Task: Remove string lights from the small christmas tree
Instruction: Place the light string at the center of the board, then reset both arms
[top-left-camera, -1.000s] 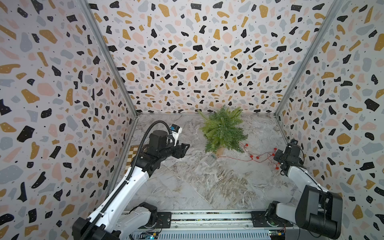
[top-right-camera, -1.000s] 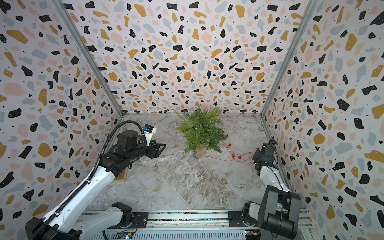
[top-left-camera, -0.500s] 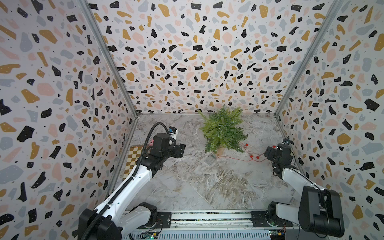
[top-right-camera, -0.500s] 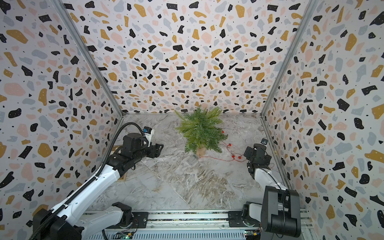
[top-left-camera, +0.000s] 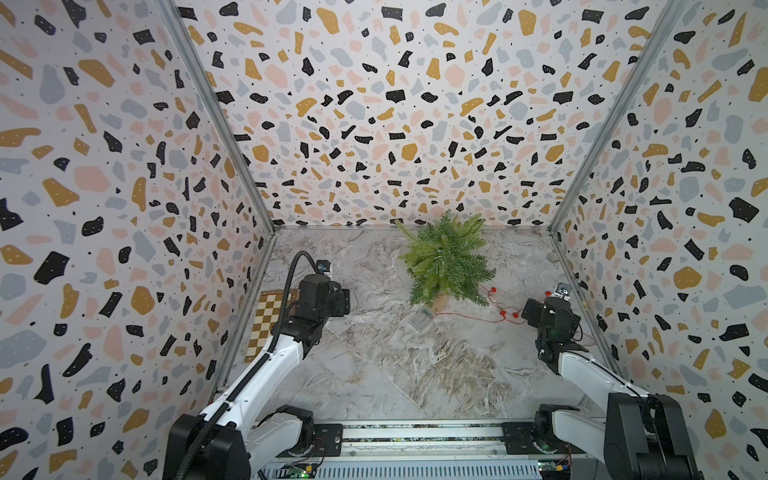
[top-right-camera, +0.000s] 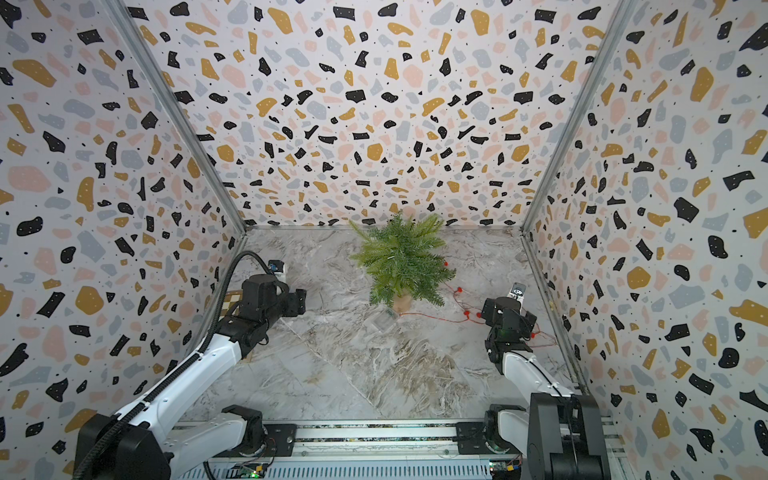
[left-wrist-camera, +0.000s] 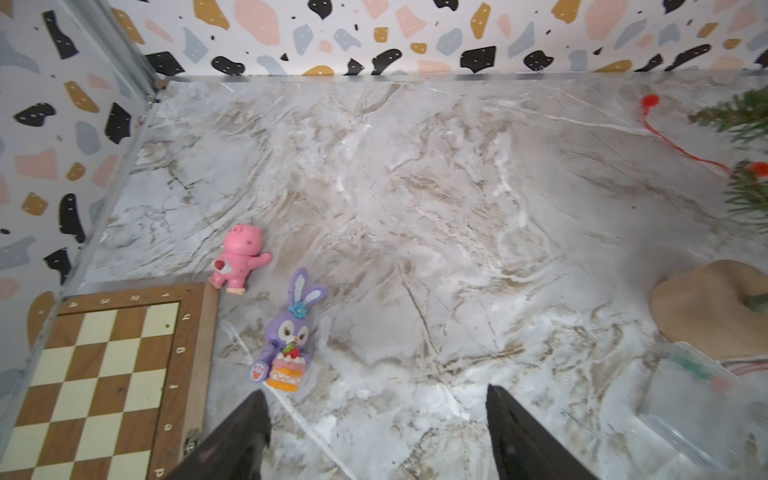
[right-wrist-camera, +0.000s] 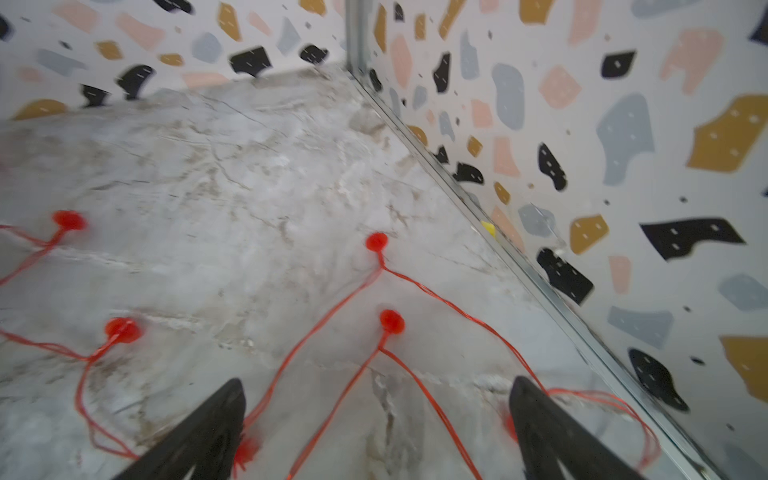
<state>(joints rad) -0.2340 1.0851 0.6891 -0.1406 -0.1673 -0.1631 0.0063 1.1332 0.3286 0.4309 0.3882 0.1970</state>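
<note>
The small christmas tree (top-left-camera: 446, 259) (top-right-camera: 401, 259) stands at the back of the floor. Only its branch tips (left-wrist-camera: 744, 116) and brown base (left-wrist-camera: 706, 307) show in the left wrist view. The string lights (top-left-camera: 494, 309) (top-right-camera: 461, 309) lie on the floor to its right and end at a clear box (top-left-camera: 419, 320) (left-wrist-camera: 698, 399) in front of the tree. One bead (left-wrist-camera: 758, 168) sits among the branches. My right gripper (top-left-camera: 527, 309) (right-wrist-camera: 376, 384) is open above loose wire loops and beads (right-wrist-camera: 386, 324), holding nothing. My left gripper (top-left-camera: 343, 301) (left-wrist-camera: 376, 395) is open and empty, left of the tree.
A chessboard (top-left-camera: 270, 320) (left-wrist-camera: 104, 374) lies against the left wall. Beside it are a pink bear toy (left-wrist-camera: 239, 257) and a purple rabbit toy (left-wrist-camera: 286, 332). Terrazzo walls close in three sides, and the right wall (right-wrist-camera: 582, 166) is near my right gripper.
My right gripper has opened and shifted left from the right wall toward the beads. My left arm has drawn back to the left, away from the tree, its jaws widening.
</note>
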